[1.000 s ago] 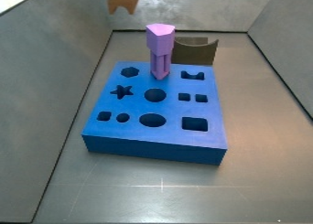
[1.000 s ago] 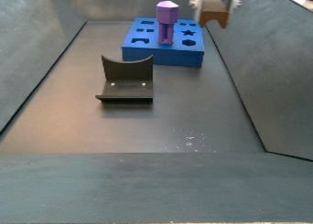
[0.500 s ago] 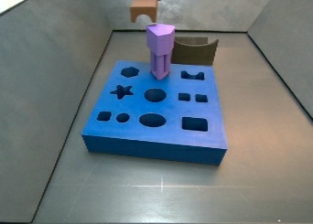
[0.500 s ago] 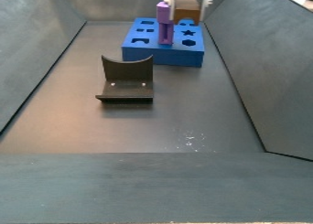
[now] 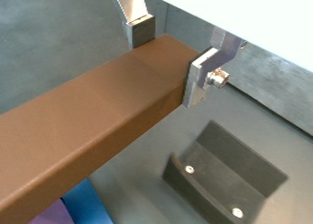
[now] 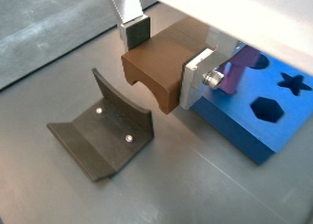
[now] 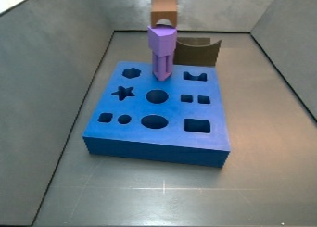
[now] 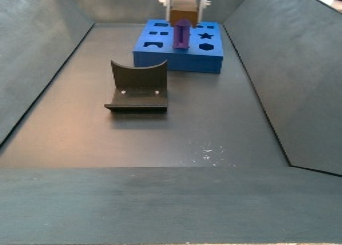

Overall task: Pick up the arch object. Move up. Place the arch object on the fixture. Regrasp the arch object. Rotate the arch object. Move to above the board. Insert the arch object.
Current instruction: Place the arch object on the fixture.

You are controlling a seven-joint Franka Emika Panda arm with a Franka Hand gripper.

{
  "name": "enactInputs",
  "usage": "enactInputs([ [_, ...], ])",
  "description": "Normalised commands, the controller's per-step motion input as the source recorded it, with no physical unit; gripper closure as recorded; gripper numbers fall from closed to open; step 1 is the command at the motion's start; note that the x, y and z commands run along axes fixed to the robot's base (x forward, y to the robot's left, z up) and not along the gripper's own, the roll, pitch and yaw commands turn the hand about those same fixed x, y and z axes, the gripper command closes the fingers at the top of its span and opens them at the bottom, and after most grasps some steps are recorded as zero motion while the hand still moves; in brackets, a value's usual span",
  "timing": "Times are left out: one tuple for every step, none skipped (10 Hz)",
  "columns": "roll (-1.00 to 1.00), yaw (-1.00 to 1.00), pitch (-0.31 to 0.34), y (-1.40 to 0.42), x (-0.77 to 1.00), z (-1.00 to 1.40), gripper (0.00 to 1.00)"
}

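Hand (image 6: 163, 59) gripping the long reddish-brown arch bar (image 5: 91, 113), hovering above the thick blue cutout board (image 7: 161, 115) beside the purple faceted peg (image 7: 162, 51)

The arch object (image 5: 98, 118) looked smooth and matt in the hand (image 5: 171, 45), whose metal fingers (image 5: 203, 74) shone above the matt fixture (image 6: 104, 134).

pincer (image 6: 167, 54) holds arch object (image 6: 166, 69) above board (image 7: 158, 115) | fixture (image 7: 198, 53) behind board

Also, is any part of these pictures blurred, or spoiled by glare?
In a wrist view the arch object, shut in the gripper, fills a good part of the frame and looks soft. In a side view the board is sharp; faint bright specks lie on the floor.
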Motion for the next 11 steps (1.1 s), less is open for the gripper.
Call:
enactInputs([
  [-1.00,0.04,0.104,0.71,1.00,0.15,1.00],
  [-1.00,0.02,0.117,0.69,1.00,0.13,1.00],
  [-1.00,0.00,0.133,0.57,1.00,0.08,1.00],
  [-1.00,-0.01,0.146,0.44,1.00,0.05,1.00],
  [-1.00,-0.02,0.162,0.27,1.00,0.04,1.00],
  [-1.00,-0.03,0.168,0.21,0.99,0.02,1.00],
  [-1.00,-0.05,0.180,0.14,0.90,0.00,1.00],
  [-1.00,-0.08,0.188,0.10,0.84,0.00,1.00],
  [-0.92,-0.09,0.182,0.08,0.77,0.00,1.00],
  [-0.76,-0.10,0.160,0.07,0.70,-0.01,1.00],
  [-0.50,-0.11,0.119,0.06,0.60,-0.01,1.00],
])
